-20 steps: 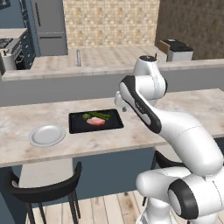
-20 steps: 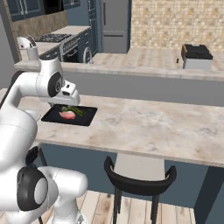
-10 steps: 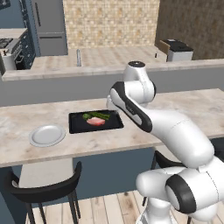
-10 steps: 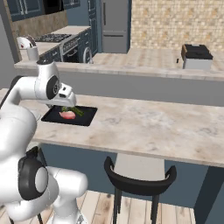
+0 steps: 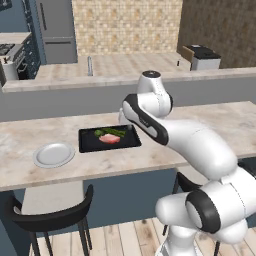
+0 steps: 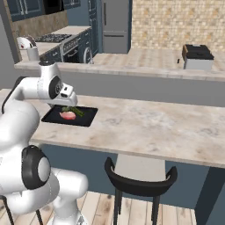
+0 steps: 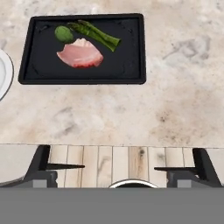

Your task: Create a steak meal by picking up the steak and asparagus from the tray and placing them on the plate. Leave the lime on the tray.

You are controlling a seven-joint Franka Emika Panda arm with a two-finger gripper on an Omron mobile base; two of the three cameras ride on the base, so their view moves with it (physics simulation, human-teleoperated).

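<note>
Hand view, approach stage: tray (image 7: 131, 48) on counter, holding steak (image 7: 80, 54) at centre-left, asparagus (image 7: 95, 34) just behind, lime (image 7: 64, 33) at steak's far-left corner. Plate (image 7: 3, 74) beside tray, bare. Gripper (image 7: 118, 168) spread wide, holding nothing, well short of tray. Advised: descend centred over steak, clear of lime.

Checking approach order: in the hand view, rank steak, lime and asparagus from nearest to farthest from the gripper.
1. steak, mid-tray, closest to the gripper.
2. lime, behind the steak, toward the plate side.
3. asparagus, along the tray's far edge; too close to the lime to separate firmly.
</note>
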